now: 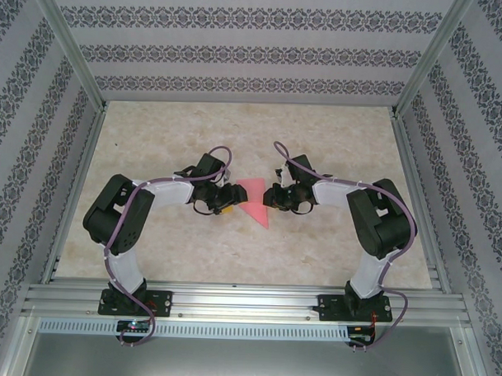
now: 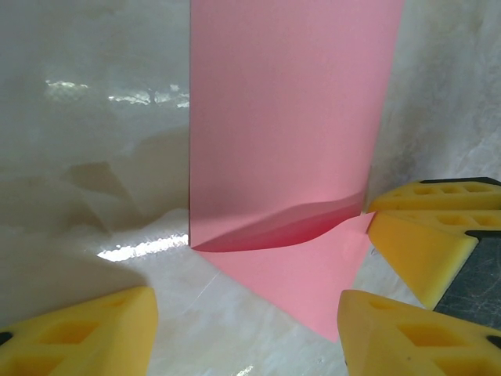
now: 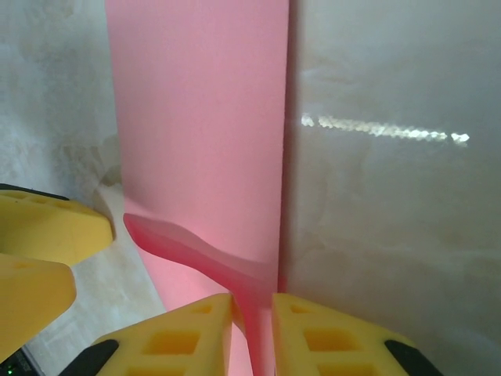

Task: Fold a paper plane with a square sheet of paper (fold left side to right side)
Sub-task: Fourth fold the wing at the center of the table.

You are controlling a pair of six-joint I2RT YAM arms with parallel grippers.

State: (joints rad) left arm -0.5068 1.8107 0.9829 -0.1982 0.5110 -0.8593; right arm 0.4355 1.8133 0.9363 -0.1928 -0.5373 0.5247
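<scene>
Your table (image 1: 236, 130) holds the paper (image 1: 255, 200) at its centre, between the two arms' tips, with one flap curling up off the layer below. Your right gripper (image 3: 252, 305) is closing on that flap's edge. Your left gripper (image 2: 246, 313) is released, fingers spread beside the paper's point.

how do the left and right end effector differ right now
Left end effector stands wide open, gripping nothing; right end effector is closing on a lifted edge of the pink paper. Left sits at the paper's left side, right at its right. Both have yellow fingers aimed at the paper.
</scene>
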